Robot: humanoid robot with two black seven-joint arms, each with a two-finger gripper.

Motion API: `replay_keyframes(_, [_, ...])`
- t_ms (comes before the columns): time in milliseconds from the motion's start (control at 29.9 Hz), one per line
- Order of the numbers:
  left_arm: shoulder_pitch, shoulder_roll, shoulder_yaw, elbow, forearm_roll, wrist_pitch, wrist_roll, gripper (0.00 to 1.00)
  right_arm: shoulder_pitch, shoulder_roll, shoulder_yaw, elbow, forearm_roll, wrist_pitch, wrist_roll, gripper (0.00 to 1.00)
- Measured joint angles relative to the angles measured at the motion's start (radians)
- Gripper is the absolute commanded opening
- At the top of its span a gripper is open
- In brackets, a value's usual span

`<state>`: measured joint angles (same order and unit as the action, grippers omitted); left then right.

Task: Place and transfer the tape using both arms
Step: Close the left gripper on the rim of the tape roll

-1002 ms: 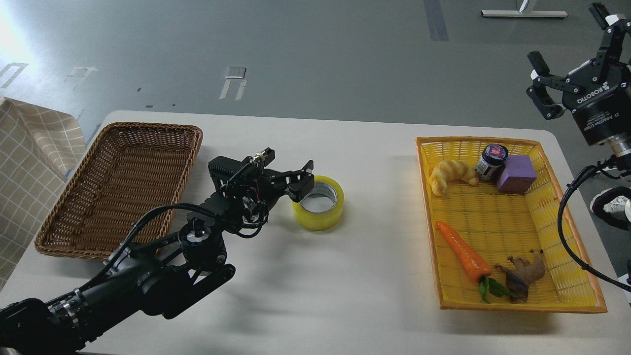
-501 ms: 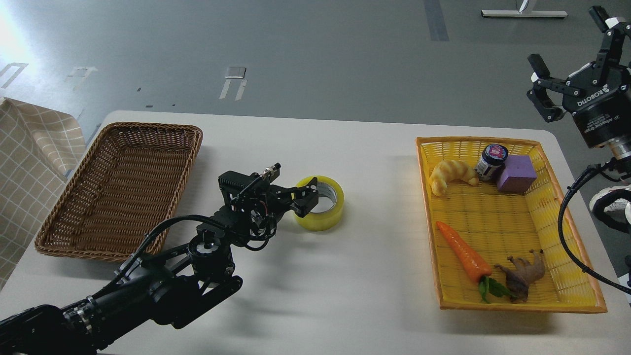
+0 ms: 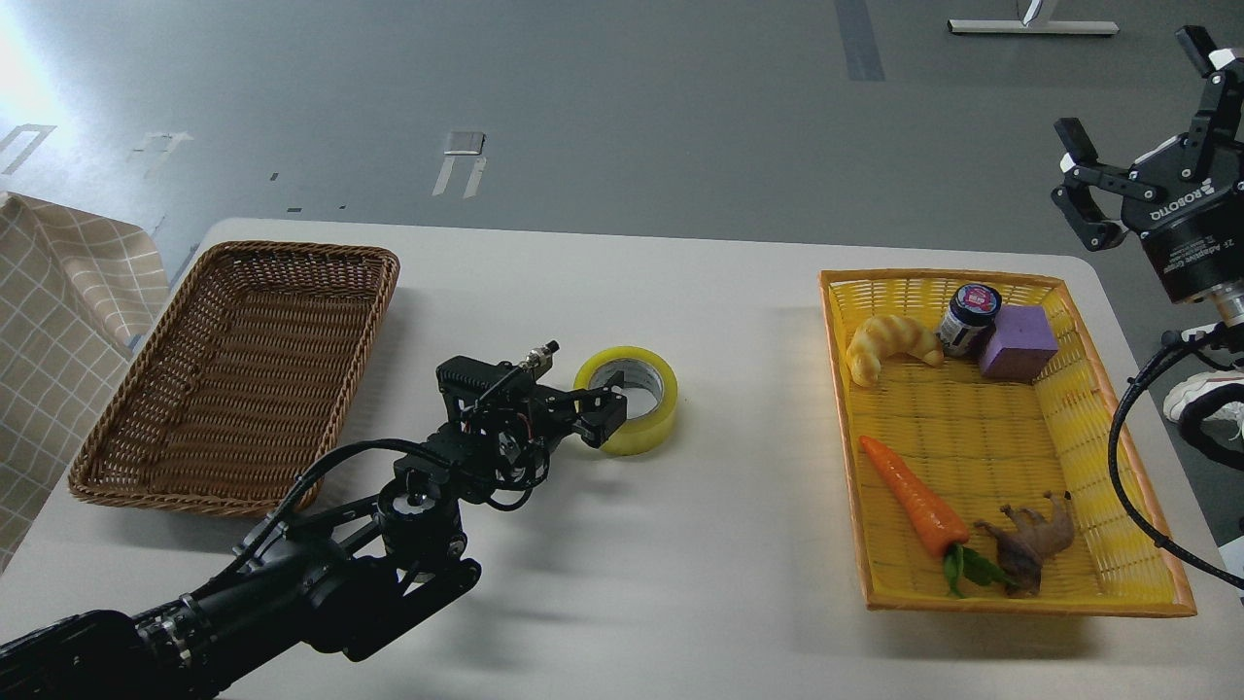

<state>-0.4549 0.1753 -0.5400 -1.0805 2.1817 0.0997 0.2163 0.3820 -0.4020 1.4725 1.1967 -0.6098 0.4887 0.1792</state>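
The tape (image 3: 641, 413), a yellow translucent roll with a grey-white core, lies flat on the white table (image 3: 700, 292) near its middle. My left gripper (image 3: 607, 408) is down at the roll's left wall. One finger (image 3: 604, 423) shows outside the roll and the other reaches over the rim toward the core. The jaws look open around the wall. My right gripper (image 3: 1137, 102) is open and empty, held high beyond the table's far right corner, far from the tape.
An empty brown wicker basket (image 3: 146, 389) stands at the left. A yellow basket (image 3: 1127, 544) at the right holds a croissant toy (image 3: 889, 345), a jar (image 3: 970, 316), a purple block (image 3: 1018, 340), a carrot (image 3: 914, 501) and a brown animal toy (image 3: 1035, 540).
My left gripper has come down and slightly right, from above the roll's left rim to level with its wall. The right gripper has drifted a little right. The tape has not moved.
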Motion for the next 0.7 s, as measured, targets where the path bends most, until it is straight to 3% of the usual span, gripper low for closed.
replay_keyframes(167, [-0.005,-0.002,0.000,0.017,0.000,0.000,-0.001,0.75,-0.012,-0.001,0.007,0.000,0.000,0.000,0.000,1.00])
replay_keyframes(468, [-0.003,-0.024,0.000,0.031,0.000,-0.023,-0.004,0.74,-0.032,-0.003,0.018,0.000,-0.001,0.000,-0.001,1.00])
replay_keyframes(601, [-0.003,-0.035,0.000,0.031,0.000,-0.031,-0.009,0.52,-0.046,-0.004,0.028,0.000,-0.001,0.000,-0.001,1.00])
replay_keyframes(702, [-0.004,-0.037,0.000,0.032,0.000,-0.046,-0.010,0.45,-0.057,-0.004,0.030,0.000,-0.001,0.000,-0.001,1.00])
